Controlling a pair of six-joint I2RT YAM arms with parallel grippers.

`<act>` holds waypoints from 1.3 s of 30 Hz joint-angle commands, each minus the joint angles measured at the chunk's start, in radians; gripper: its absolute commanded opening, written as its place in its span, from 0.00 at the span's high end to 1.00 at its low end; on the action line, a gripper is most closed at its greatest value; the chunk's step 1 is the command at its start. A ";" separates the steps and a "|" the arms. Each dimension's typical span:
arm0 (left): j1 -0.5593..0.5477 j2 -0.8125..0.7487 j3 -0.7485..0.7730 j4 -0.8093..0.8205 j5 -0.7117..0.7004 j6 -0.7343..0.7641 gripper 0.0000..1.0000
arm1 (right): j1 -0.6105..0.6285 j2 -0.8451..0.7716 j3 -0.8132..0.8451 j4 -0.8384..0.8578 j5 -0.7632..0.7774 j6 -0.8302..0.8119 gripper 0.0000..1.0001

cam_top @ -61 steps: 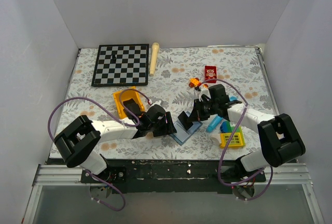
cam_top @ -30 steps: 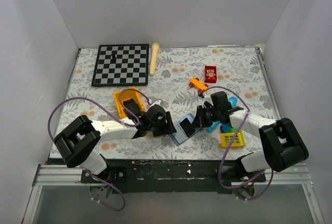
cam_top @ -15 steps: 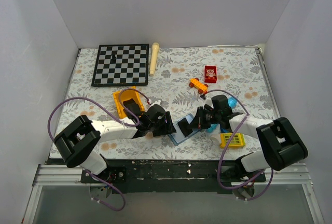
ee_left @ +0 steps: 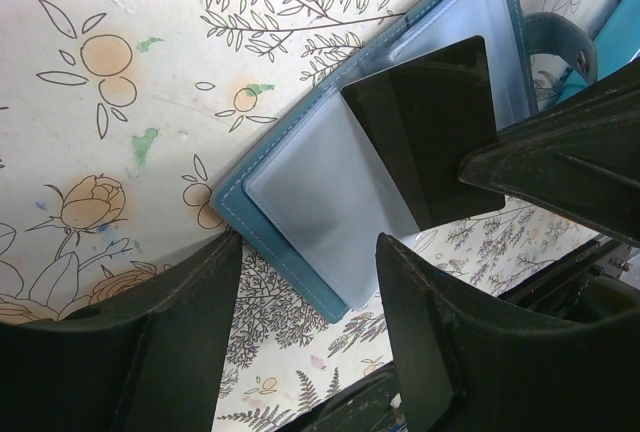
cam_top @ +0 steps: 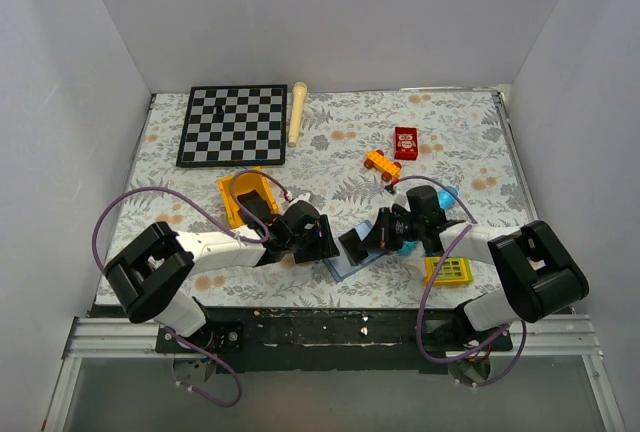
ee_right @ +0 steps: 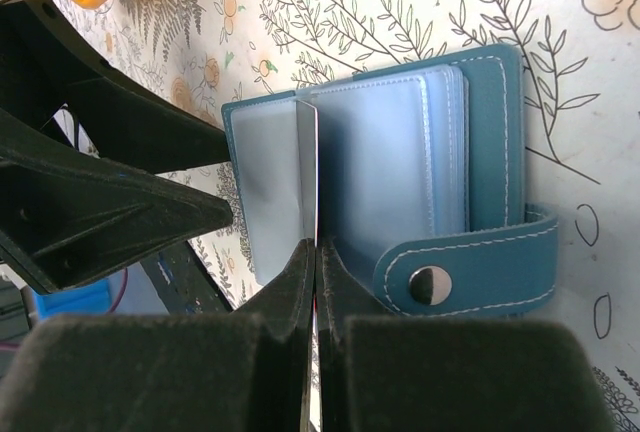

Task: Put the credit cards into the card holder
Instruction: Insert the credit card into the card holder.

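The slate-blue card holder (ee_left: pixel 300 202) lies open on the flowered table near the front edge, its clear sleeves up and its snap tab (ee_right: pixel 430 284) spread to one side. My right gripper (ee_right: pixel 316 252) is shut on a black credit card (ee_left: pixel 425 142), which is tilted with its lower edge down on the sleeves; in the right wrist view the credit card (ee_right: pixel 316 177) shows edge-on. My left gripper (ee_left: pixel 310 342) stands open, its fingers (ee_left: pixel 150 352) either side of the holder's near corner. From above, the card (cam_top: pixel 353 244) sits between the left gripper (cam_top: pixel 318 244) and the right gripper (cam_top: pixel 384 236).
A chessboard (cam_top: pixel 233 124) and a wooden pin (cam_top: pixel 296 112) lie at the back left. A red box (cam_top: pixel 405 142) and an orange toy (cam_top: pixel 380 162) sit behind the right arm. An orange-yellow container (cam_top: pixel 247 195), a blue toy (cam_top: pixel 445 195) and a yellow-green piece (cam_top: pixel 447 269) lie close by.
My right gripper has come down and toward the front edge with the black card, bringing its edge onto the open holder. The left arm has stayed in place.
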 commanded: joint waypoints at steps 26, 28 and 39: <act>-0.003 0.016 0.028 -0.011 -0.019 0.014 0.45 | 0.088 -0.007 -0.101 0.115 0.062 0.142 0.99; -0.003 0.012 0.023 -0.011 -0.019 0.014 0.45 | 0.123 -0.001 -0.103 0.135 0.095 0.163 0.99; -0.003 -0.002 0.010 -0.008 -0.016 0.010 0.45 | 0.272 0.009 -0.150 0.282 0.331 0.358 0.99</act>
